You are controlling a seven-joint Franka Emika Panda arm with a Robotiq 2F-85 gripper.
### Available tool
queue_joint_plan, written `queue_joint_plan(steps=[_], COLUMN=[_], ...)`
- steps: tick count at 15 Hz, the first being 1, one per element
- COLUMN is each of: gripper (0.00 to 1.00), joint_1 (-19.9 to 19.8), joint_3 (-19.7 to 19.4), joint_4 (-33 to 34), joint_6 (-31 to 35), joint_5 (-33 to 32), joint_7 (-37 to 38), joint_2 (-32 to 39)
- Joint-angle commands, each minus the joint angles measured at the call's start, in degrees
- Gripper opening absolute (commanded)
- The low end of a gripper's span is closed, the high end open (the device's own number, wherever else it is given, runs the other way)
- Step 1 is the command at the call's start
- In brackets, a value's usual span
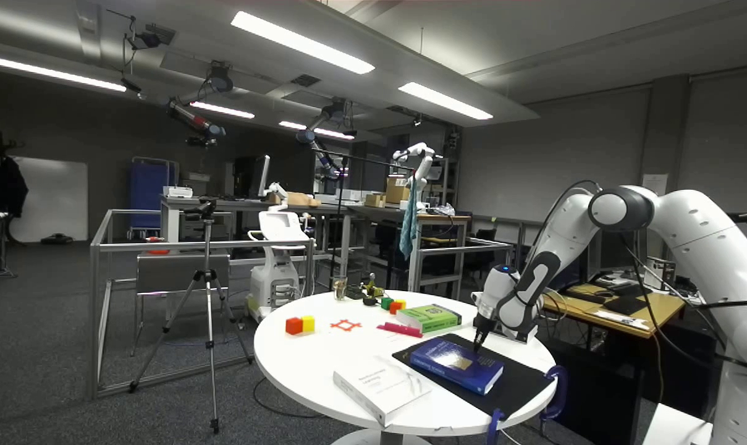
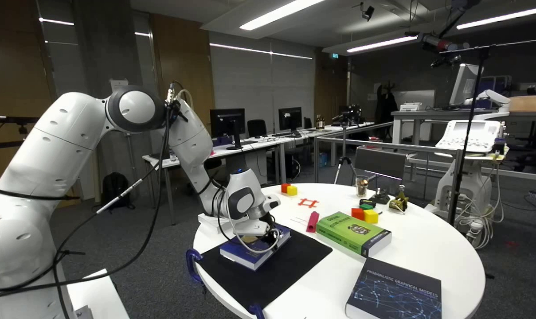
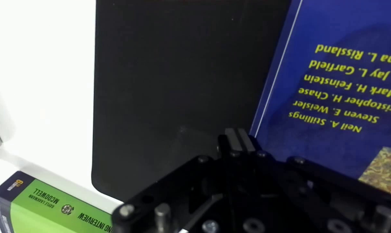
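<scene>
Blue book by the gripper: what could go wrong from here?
The gripper is shut, its fingertips close by an edge of the blue book, so a sideways move might shove the book across the black mat. If it goes lower, the fingertips may scrape the cover's edge; whether they touch it now I cannot tell. In an exterior view, a pale cable loops low in front of the book and could snag on it.
</scene>
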Motion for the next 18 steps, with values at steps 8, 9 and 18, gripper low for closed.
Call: queue_joint_plan(steps=[8, 9, 18], gripper=[0.00, 0.00, 0.00], joint_1=[-7.6, -8.0, -6.6], joint_3=[8.7, 9.1, 7.5], joint_4=[-3.5, -3.8, -7.2], joint_6=[1.0, 0.8, -1.3], joint_5=[0.9, 0.8, -1.8], joint_7=[-7.5, -8.2, -12.9], joint_2=[-3.4, -3.7, -8.2])
